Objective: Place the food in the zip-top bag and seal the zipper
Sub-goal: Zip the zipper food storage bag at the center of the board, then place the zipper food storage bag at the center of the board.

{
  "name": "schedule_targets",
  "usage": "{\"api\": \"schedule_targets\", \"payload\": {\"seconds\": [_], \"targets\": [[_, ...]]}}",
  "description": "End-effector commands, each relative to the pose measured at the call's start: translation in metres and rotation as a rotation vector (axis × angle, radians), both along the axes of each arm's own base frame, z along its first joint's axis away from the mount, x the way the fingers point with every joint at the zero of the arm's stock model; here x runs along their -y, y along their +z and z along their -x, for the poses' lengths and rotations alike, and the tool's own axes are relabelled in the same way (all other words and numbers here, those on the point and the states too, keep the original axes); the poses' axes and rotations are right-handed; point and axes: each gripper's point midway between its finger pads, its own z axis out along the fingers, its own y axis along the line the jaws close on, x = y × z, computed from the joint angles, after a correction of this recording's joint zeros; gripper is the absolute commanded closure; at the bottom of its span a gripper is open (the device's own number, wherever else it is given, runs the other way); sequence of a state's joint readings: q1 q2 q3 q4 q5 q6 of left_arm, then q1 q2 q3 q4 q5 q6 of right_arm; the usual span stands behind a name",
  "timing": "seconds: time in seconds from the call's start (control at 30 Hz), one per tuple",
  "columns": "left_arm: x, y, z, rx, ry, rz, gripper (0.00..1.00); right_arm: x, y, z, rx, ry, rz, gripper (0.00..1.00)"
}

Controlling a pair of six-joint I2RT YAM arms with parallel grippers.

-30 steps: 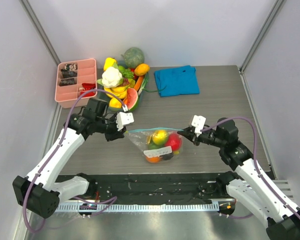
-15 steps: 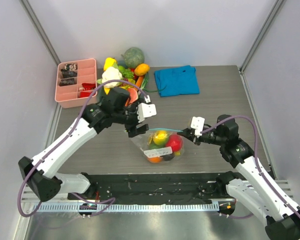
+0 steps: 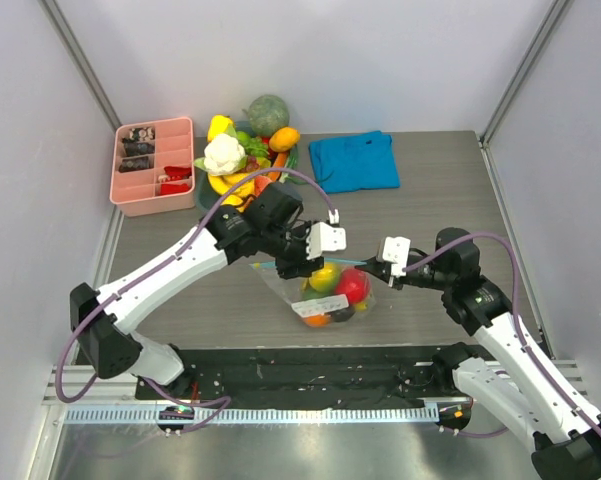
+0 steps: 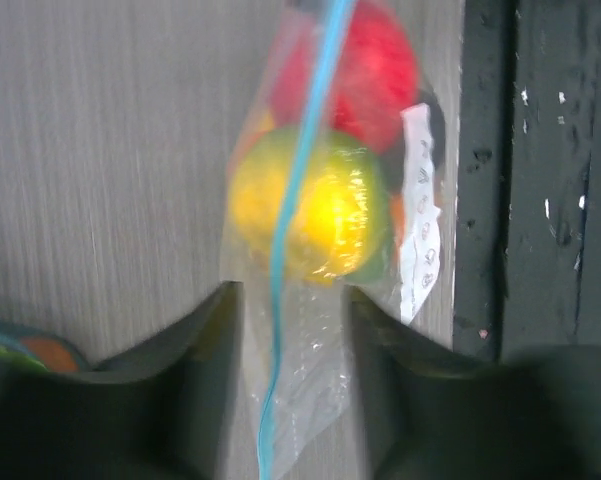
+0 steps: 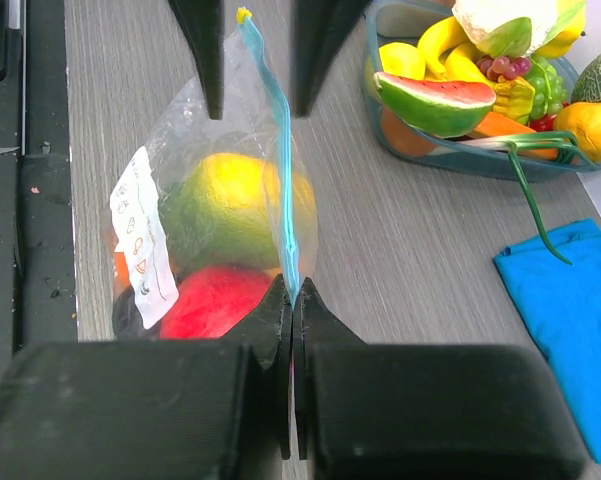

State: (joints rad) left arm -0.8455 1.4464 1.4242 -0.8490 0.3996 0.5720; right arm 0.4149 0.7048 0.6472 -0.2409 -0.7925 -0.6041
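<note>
The clear zip-top bag (image 3: 330, 292) lies at the table's front middle, holding a yellow-green fruit (image 3: 323, 275), a red apple (image 3: 352, 287) and an orange (image 3: 315, 320). Its blue-teal zipper (image 3: 345, 261) runs along the far edge. My left gripper (image 3: 292, 265) is open, and in the left wrist view (image 4: 292, 292) its jaws straddle the zipper (image 4: 275, 380) without pinching it. My right gripper (image 3: 368, 266) is shut on the zipper's right end, as the right wrist view (image 5: 292, 292) shows. The bag (image 5: 220, 230) stands up between the two grippers.
A basket of toy food (image 3: 245, 178) with a white cauliflower (image 3: 223, 153) and a watermelon slice (image 5: 435, 100) stands at the back left. A pink tray (image 3: 152, 163) sits left of it. A folded blue cloth (image 3: 353, 160) lies at the back. A black strip (image 3: 310, 365) lines the front edge.
My left gripper has moved right along the zipper, from the bag's left corner to over its middle. My right gripper has kept its hold on the right end.
</note>
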Motion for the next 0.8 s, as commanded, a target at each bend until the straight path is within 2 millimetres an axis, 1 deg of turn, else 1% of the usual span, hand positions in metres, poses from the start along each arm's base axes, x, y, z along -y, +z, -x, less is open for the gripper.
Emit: {"api": "schedule_targets", "payload": {"seconds": [0.0, 0.07, 0.1, 0.13, 0.17, 0.2, 0.23, 0.27, 0.3, 0.33, 0.37, 0.4, 0.43, 0.47, 0.5, 0.53, 0.57, 0.6, 0.63, 0.67, 0.7, 0.73, 0.77], "targets": [[0.007, 0.010, 0.014, -0.022, -0.053, 0.001, 0.71, -0.005, 0.038, -0.001, 0.131, 0.026, -0.059, 0.99], [0.004, 0.012, 0.022, -0.078, -0.067, -0.036, 1.00, -0.003, 0.037, -0.006, 0.112, -0.010, -0.064, 0.99], [0.004, 0.014, 0.026, -0.111, -0.069, -0.047, 1.00, -0.002, 0.042, -0.011, 0.115, -0.040, -0.085, 0.99], [0.009, 0.029, 0.028, -0.158, -0.035, -0.020, 1.00, 0.006, 0.043, -0.027, 0.099, -0.152, -0.100, 0.96], [0.007, 0.026, 0.034, -0.219, -0.013, -0.044, 1.00, 0.009, 0.051, -0.036, 0.020, -0.242, -0.184, 0.88], [0.009, 0.031, 0.038, -0.265, 0.006, -0.030, 1.00, 0.015, 0.051, -0.045, -0.030, -0.323, -0.215, 0.64], [0.013, 0.039, 0.042, -0.341, 0.062, -0.002, 1.00, 0.033, 0.058, -0.063, -0.068, -0.492, -0.266, 0.51], [0.017, 0.044, 0.041, -0.363, 0.102, 0.027, 1.00, 0.038, 0.051, -0.065, -0.183, -0.564, -0.305, 0.38], [0.019, 0.046, 0.041, -0.389, 0.136, 0.042, 1.00, 0.042, 0.050, -0.068, -0.226, -0.610, -0.322, 0.18], [0.021, 0.047, 0.042, -0.450, 0.209, 0.055, 1.00, 0.046, 0.053, -0.070, -0.247, -0.651, -0.342, 0.11], [0.024, 0.050, 0.041, -0.468, 0.248, 0.076, 1.00, 0.049, 0.050, -0.069, -0.283, -0.679, -0.351, 0.07], [0.031, 0.059, 0.034, -0.467, 0.277, 0.125, 1.00, 0.051, 0.054, -0.067, -0.333, -0.708, -0.404, 0.01], [0.036, 0.064, 0.033, -0.497, 0.322, 0.155, 1.00, 0.054, 0.061, -0.067, -0.345, -0.731, -0.431, 0.00], [0.040, 0.068, 0.025, -0.542, 0.437, 0.185, 1.00, 0.061, 0.061, -0.069, -0.365, -0.786, -0.450, 0.00], [0.050, 0.078, 0.017, -0.551, 0.470, 0.238, 1.00, 0.064, 0.066, -0.068, -0.394, -0.815, -0.493, 0.00], [0.056, 0.080, 0.015, -0.573, 0.491, 0.260, 1.00, 0.070, 0.076, -0.069, -0.400, -0.851, -0.533, 0.00], [0.062, 0.085, 0.010, -0.618, 0.553, 0.293, 1.00, 0.085, 0.074, -0.075, -0.405, -0.952, -0.555, 0.00], [0.075, 0.083, 0.003, -0.626, 0.583, 0.320, 1.00, 0.091, 0.078, -0.076, -0.435, -1.003, -0.609, 0.00], [0.084, 0.084, -0.002, -0.639, 0.605, 0.345, 1.00, 0.098, 0.085, -0.078, -0.434, -1.039, -0.639, 0.00], [0.093, 0.084, -0.006, -0.666, 0.632, 0.361, 1.00, 0.105, 0.083, -0.080, -0.447, -1.080, -0.650, 0.00], [0.104, 0.094, -0.009, -0.708, 0.664, 0.399, 1.00, 0.123, 0.084, -0.085, -0.439, -1.160, -0.681, 0.00], [0.123, 0.086, -0.013, -0.739, 0.677, 0.398, 1.00, 0.130, 0.086, -0.088, -0.446, -1.197, -0.702, 0.00], [0.133, 0.091, -0.015, -0.765, 0.685, 0.415, 1.00, 0.140, 0.083, -0.090, -0.442, -1.248, -0.699, 0.00]]}}
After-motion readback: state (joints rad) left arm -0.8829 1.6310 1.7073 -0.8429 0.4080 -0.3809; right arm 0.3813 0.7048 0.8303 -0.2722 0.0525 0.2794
